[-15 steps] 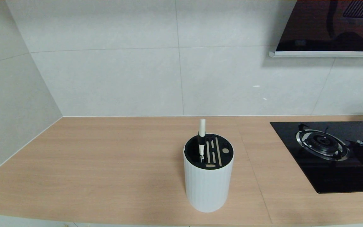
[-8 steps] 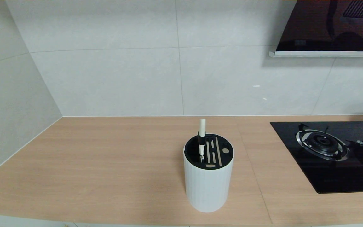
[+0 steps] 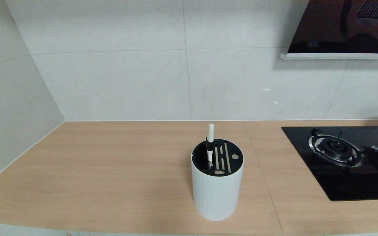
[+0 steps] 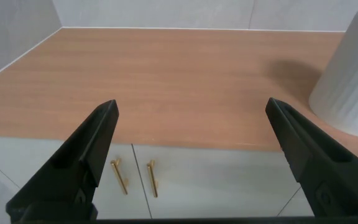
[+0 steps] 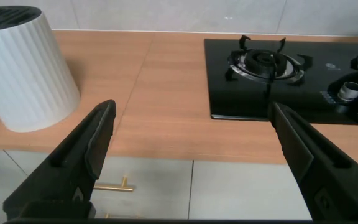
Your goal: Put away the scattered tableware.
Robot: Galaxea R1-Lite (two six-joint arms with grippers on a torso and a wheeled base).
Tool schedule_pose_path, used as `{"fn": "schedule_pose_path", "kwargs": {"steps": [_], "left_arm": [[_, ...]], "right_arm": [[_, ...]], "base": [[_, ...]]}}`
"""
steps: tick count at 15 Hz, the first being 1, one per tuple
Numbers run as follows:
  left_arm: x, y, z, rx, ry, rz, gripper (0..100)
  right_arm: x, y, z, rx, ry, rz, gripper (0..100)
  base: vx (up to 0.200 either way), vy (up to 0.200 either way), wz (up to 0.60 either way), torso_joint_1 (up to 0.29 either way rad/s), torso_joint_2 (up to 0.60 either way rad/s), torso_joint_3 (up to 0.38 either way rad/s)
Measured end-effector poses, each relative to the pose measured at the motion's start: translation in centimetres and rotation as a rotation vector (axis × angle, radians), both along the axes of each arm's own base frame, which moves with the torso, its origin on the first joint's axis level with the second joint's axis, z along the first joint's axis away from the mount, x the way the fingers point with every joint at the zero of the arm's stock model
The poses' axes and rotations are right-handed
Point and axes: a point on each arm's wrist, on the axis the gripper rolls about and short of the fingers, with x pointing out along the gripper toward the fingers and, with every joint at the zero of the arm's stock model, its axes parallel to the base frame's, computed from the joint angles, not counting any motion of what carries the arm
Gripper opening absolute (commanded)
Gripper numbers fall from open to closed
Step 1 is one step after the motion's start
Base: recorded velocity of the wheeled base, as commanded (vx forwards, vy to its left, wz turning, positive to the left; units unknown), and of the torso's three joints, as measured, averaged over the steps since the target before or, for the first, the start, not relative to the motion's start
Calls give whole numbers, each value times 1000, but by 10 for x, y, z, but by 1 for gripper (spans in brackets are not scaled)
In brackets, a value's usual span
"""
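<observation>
Jaws on both arms gape wide, empty, off the counter (image 3: 110, 170) front edge. Utensil (image 3: 210, 135) stands upright in holder (image 3: 216, 193), mid-counter. Likely light, stiff, slick; grip the white handle above its black collar.

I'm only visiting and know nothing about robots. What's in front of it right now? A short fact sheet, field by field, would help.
Setting: wooden countertop against a tiled wall
Holder: white ribbed holder, upright near the counter's front edge, black slotted top
In the holder: one white-handled utensil, standing upright in a slot
Robot's right side: black gas hob, with range hood above
Left claw: open, empty, low in front of the counter edge
Right claw: open, empty, low in front of the counter edge
</observation>
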Motion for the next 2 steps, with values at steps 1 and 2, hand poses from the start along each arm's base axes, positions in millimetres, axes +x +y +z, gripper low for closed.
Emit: {"fn": "schedule_pose_path", "kwargs": {"steps": [1, 2], "left_arm": [[0, 0, 0, 0, 0, 0, 100], [0, 0, 0, 0, 0, 0, 100]], "right_arm": [[0, 0, 0, 0, 0, 0, 100], [0, 0, 0, 0, 0, 0, 100]], "base": [[0, 0, 0, 0, 0, 0], [0, 0, 0, 0, 0, 0]]}}
